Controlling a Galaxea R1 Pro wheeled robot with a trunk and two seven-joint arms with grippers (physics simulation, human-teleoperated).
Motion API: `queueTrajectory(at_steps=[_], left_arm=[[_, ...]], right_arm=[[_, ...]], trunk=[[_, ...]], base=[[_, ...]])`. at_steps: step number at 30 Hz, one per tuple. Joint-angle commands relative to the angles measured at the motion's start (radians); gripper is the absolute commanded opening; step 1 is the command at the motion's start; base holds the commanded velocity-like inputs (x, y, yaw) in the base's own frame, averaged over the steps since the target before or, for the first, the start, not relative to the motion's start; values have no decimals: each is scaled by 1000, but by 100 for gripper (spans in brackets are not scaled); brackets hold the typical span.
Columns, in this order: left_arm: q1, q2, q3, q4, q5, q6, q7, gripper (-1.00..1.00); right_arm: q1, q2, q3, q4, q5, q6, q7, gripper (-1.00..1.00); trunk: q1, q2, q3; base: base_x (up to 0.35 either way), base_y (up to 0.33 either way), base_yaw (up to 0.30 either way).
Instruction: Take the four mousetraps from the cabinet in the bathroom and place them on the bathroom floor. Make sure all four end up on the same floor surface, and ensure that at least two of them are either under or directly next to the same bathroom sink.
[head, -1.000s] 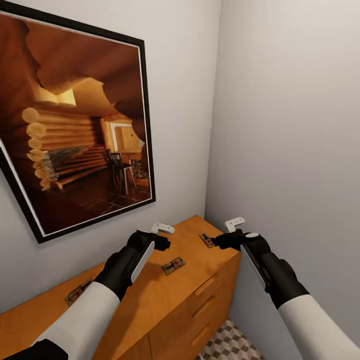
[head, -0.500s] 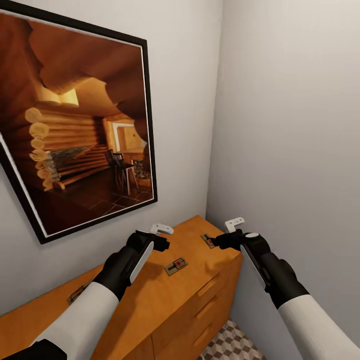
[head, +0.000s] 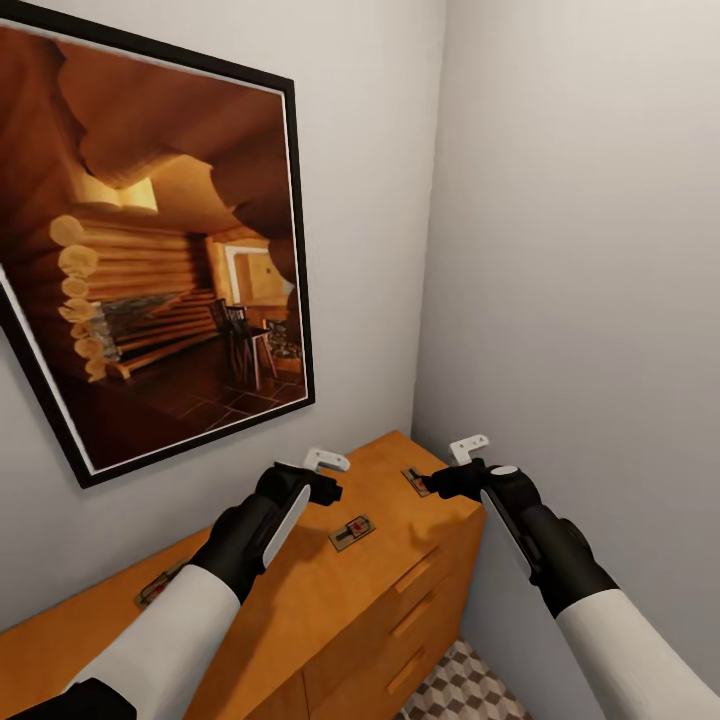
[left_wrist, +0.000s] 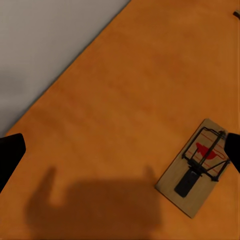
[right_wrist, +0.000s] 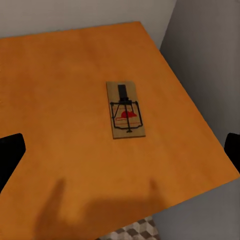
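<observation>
Mousetraps: three visible in the head view, all lying flat on the cabinet (head: 330, 590) top. One (head: 351, 531) sits mid-top, just beside the left gripper (head: 318, 478); one (head: 413, 481) lies near the corner by the side wall, partly behind the right gripper (head: 458, 466); one (head: 158, 584) lies well apart toward the far left. Fourth not identified.

Step in hand: pre-grasp positioning over the cabinet top. No trap lifted yet.

Left gripper: jaws spread wide, empty, hovering above the wood. In the left wrist view, mid-top mousetrap (left_wrist: 198, 166) lies off to one side, close to one fingertip, not between the two.

Right gripper: jaws spread wide, empty. In the right wrist view, corner mousetrap (right_wrist: 125, 116) lies ahead of the fingers and roughly midway between them, near the cabinet edge, a patch of bathroom floor (right_wrist: 132, 233) showing below.

Next move, as judged: shift left gripper sideways to centre on its trap; lower both until fingers straddle the boards; close across the narrow sides. Thin, flat boards: fingertips must reach the surface. Afterwards, carry to the tiles by the sink.
</observation>
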Motion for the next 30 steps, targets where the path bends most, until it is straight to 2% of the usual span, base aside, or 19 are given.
queueTrajectory(at_steps=[1, 5, 10, 14, 30], left_arm=[[-1, 0, -4, 0, 10, 4, 9, 100], [0, 0, -18, 2, 11, 4, 9, 100], [0, 0, -61, 4, 12, 4, 8, 100], [0, 0, -80, 4, 12, 5, 8, 100], [0, 4, -93, 6, 12, 5, -35, 100]], right_arm=[[-1, -1, 2, -1, -4, 5, -1, 100], [-1, -1, 1, -1, -4, 5, -1, 100], [-1, -1, 1, -1, -4, 5, -3, 100], [-1, -1, 0, -1, -4, 5, -4, 100], [-1, -1, 0, -1, -3, 5, -7, 100]], trunk=[[1, -2, -2], [1, -2, -2], [1, -2, -2], [1, -2, -2], [1, -2, -2]], base=[[0, 0, 0], [0, 0, 0], [-1, -1, 0], [-73, -64, 0], [-107, -96, 0]])
